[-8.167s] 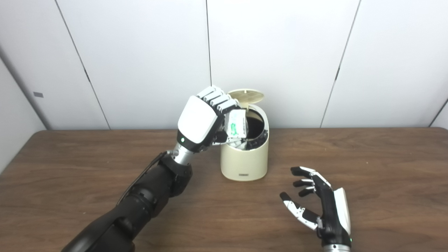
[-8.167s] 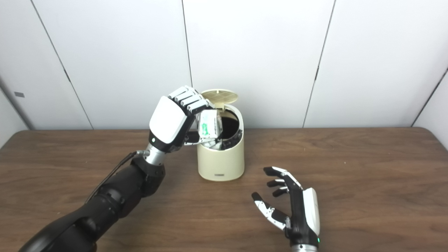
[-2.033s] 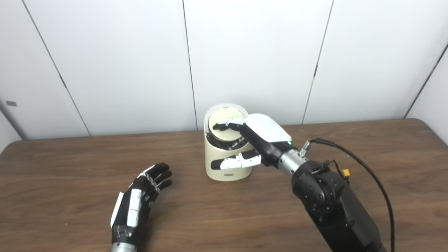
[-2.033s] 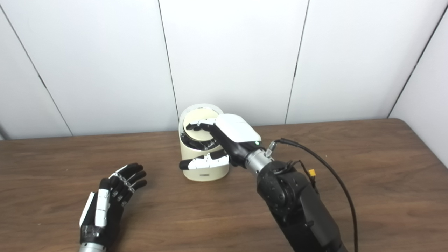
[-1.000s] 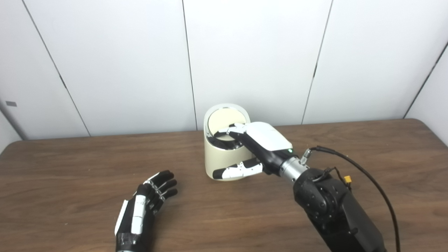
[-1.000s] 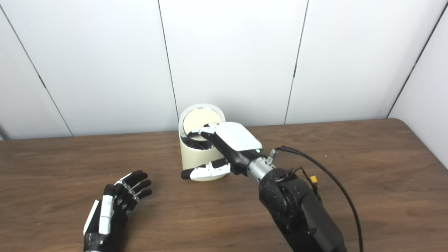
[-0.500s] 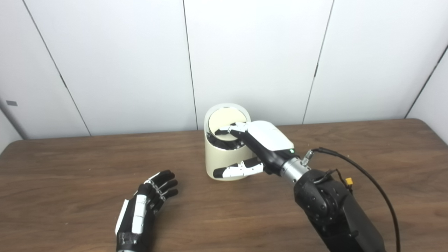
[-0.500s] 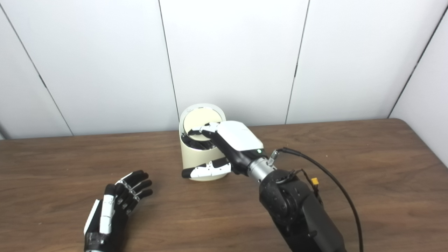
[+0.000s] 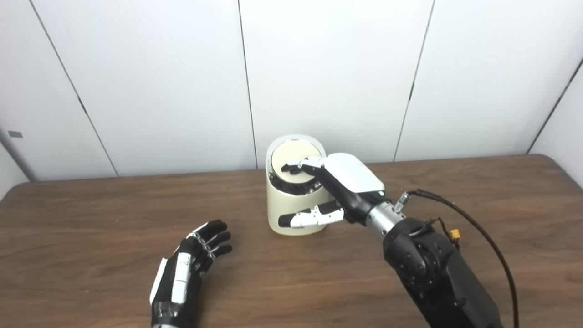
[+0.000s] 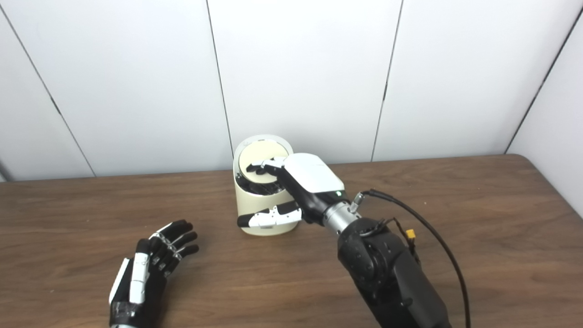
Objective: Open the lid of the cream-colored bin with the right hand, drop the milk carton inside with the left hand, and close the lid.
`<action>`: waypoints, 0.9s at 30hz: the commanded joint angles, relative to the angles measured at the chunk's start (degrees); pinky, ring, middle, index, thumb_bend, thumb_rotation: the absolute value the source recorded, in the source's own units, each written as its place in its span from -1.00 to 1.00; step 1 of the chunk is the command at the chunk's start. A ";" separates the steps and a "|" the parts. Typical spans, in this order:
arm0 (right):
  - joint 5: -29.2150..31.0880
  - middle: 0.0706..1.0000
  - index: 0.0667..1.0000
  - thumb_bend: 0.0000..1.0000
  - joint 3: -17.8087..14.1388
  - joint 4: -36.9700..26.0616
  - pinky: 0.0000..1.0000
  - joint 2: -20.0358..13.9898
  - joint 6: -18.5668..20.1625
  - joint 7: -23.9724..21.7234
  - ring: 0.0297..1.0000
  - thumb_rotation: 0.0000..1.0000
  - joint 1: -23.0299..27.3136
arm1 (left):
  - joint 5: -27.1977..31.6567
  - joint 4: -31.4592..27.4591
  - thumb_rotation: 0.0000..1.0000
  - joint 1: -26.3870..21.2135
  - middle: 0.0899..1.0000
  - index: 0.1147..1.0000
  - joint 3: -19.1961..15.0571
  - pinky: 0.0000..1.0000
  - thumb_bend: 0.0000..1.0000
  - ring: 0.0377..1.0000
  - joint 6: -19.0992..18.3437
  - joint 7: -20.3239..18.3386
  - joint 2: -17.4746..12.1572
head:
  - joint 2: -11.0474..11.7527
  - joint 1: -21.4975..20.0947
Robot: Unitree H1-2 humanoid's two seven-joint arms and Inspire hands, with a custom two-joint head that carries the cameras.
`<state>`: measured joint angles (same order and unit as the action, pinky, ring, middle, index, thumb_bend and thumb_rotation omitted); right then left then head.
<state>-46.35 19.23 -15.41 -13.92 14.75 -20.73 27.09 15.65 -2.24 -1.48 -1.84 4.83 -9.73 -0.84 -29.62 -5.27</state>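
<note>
Cream-colored bin (image 9: pixel 295 214): your right hand (image 9: pixel 339 189) is pressing spread fingertips (image 9: pixel 291 167) on the lid (image 9: pixel 291 155), gripping nothing. Your left hand (image 9: pixel 191 266) is lying open and empty on the table (image 9: pixel 91 237). No milk carton is showing, presumably inside; only seating the lid is remaining.

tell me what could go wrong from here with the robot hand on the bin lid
1. The lid looks not fully seated: a dark gap shows at its front edge, so it may stay ajar if the right robot hand lifts off early.
2. Its thumb lies across the bin front, so withdrawing carelessly could drag or tip it.
</note>
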 commanded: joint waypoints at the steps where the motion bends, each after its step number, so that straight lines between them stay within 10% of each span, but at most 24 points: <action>1: -0.27 0.55 0.56 0.37 -0.82 -1.32 0.73 -0.18 -0.86 0.75 0.73 0.46 1.44 | -0.31 -0.11 0.64 -1.28 0.57 0.51 0.23 0.50 0.52 0.57 1.81 -0.47 -0.05 | -0.08 -0.06; 10: 0.57 0.65 0.63 0.36 -1.84 -1.82 0.71 0.36 -2.46 3.21 0.76 0.40 -0.14 | -0.64 -0.10 0.63 -1.18 0.57 0.51 0.40 0.49 0.53 0.56 1.93 -0.15 0.24 | 0.12 0.39; 22: 4.95 0.95 0.91 0.21 -7.28 -1.34 0.85 6.05 -9.74 19.58 0.95 0.35 -11.22 | -1.83 -0.69 0.64 -1.12 0.58 0.52 0.09 0.51 0.45 0.58 2.04 0.65 0.45 | -0.15 0.57; 26: 5.49 0.96 0.93 0.08 -7.97 -0.94 0.81 6.89 -10.87 22.40 0.94 0.44 -14.38 | -2.41 -1.30 0.57 -1.06 0.56 0.52 -0.36 0.50 0.26 0.58 1.79 1.90 1.05 | -0.20 0.60; 27: 5.72 0.92 0.89 -0.15 -8.21 -0.93 0.74 7.18 -11.05 23.15 0.91 0.54 -15.20 | -2.68 -1.46 0.51 -1.07 0.55 0.51 -0.53 0.47 -0.05 0.57 1.78 2.40 1.28 | -0.20 0.60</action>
<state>-41.12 11.85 -15.26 -7.47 6.07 0.04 11.11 13.48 -2.21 -1.53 -2.16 5.11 -7.92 -0.27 -29.79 -4.66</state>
